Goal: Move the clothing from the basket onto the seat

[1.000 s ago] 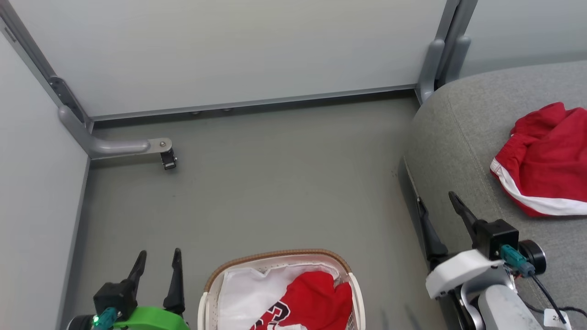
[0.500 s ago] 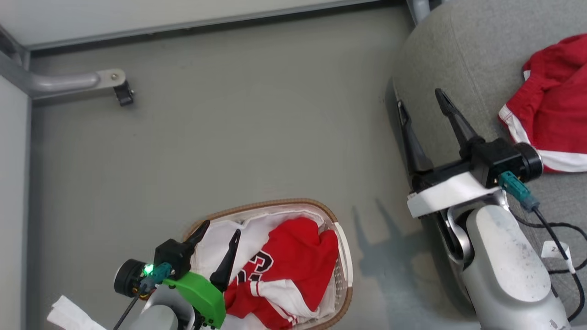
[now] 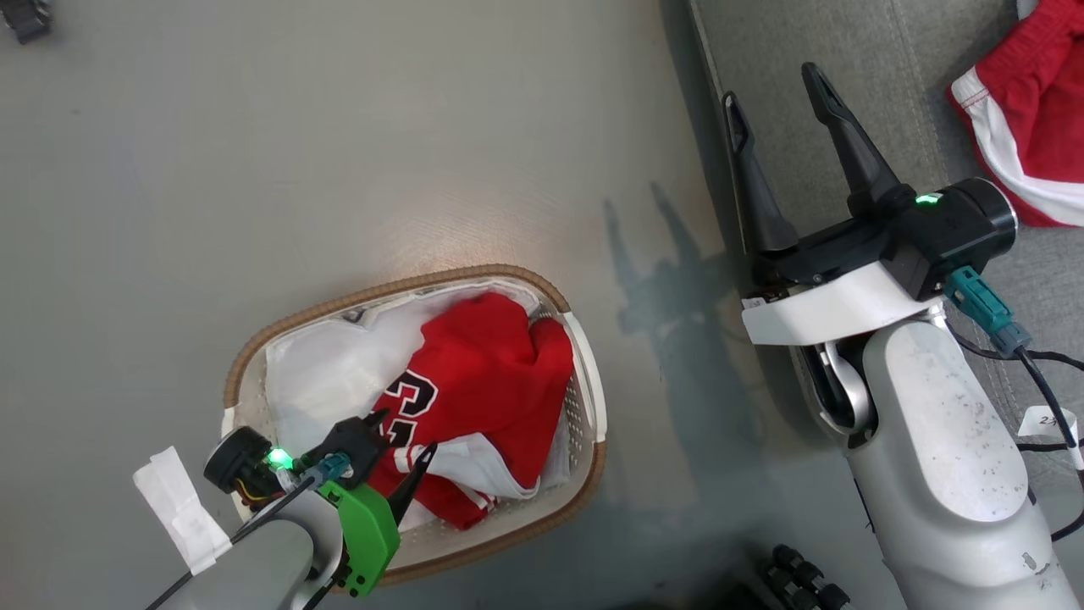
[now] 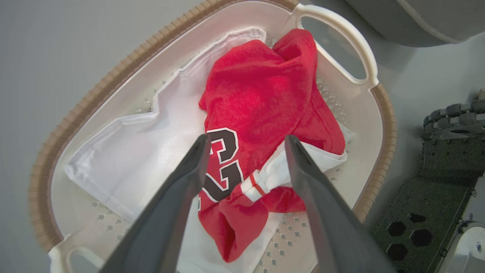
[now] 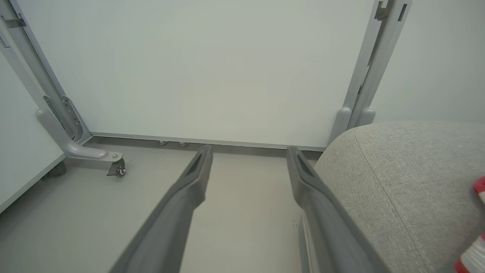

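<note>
The left jaws hang spread wide and empty over the basket, tips tilted down at the crumpled red jersey lying between and just beyond them. The jersey's long axis runs straight away from the jaws, toward the far rim. The right jaws, also parted and holding nothing, point along the floor at the edge of the seat. Red shorts lie on the seat to their right.

- My head camera looks steeply down at the floor: basket lower left, couch at right.
- Left wrist camera sits close above that basket, facing into it; both show the jersey.
- Right wrist camera sits low, facing level toward the wall, sharing the couch edge.
</note>
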`<state>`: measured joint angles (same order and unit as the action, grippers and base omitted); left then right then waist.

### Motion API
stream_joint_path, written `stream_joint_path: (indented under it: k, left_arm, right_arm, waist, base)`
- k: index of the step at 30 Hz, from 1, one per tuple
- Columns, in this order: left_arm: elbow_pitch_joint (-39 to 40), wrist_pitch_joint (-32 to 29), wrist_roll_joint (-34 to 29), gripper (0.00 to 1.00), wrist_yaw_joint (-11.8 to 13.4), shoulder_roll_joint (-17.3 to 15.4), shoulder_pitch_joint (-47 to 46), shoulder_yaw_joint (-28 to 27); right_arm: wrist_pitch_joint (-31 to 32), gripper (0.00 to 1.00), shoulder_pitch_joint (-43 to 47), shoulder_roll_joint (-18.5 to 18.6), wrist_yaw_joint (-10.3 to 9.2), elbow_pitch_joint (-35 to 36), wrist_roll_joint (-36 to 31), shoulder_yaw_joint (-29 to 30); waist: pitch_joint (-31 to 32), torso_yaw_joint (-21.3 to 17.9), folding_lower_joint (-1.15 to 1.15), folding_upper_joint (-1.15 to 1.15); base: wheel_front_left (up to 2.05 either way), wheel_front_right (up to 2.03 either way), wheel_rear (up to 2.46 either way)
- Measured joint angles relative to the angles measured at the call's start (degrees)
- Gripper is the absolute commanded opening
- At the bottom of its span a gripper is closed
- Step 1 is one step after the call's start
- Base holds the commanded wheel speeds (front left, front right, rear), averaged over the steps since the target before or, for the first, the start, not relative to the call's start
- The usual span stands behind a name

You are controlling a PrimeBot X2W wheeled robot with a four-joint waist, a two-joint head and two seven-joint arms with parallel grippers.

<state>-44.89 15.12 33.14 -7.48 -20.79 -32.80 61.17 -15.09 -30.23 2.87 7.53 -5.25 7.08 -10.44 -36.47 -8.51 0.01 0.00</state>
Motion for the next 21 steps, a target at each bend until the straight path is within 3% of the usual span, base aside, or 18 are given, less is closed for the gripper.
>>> stream_joint_path:
  k: [8, 13, 21]
  left_arm:
    - [-5.9, 0.0, 3.0, 1.0, 0.0, -0.4, -6.2, 10.7]
    - [-8.5, -1.5, 2.5, 1.0, 0.0, -0.5, -7.3, 12.1]
    - [-10.3, -2.2, -4.6, 1.0, 0.0, -1.4, -9.1, 12.3]
  right_arm:
    - [0.0, 1.0, -1.0, 0.0, 0.0, 1.8, 0.9, 0.0]
    - [0.0, 1.0, -1.8, 0.0, 0.0, 2.8, 1.6, -0.2]
    - [0.0, 1.0, -2.1, 0.0, 0.0, 4.2, 2.9, -0.2]
  waist:
    - [-7.2, -2.9, 0.0, 0.0]
    - [-10.6, -4.4, 0.0, 0.0]
    - [-15.1, -6.5, 0.0, 0.0]
  base:
    - [0.0, 0.0, 0.0]
    - [0.0, 0.0, 0.0]
    - [0.0, 0.0, 0.0]
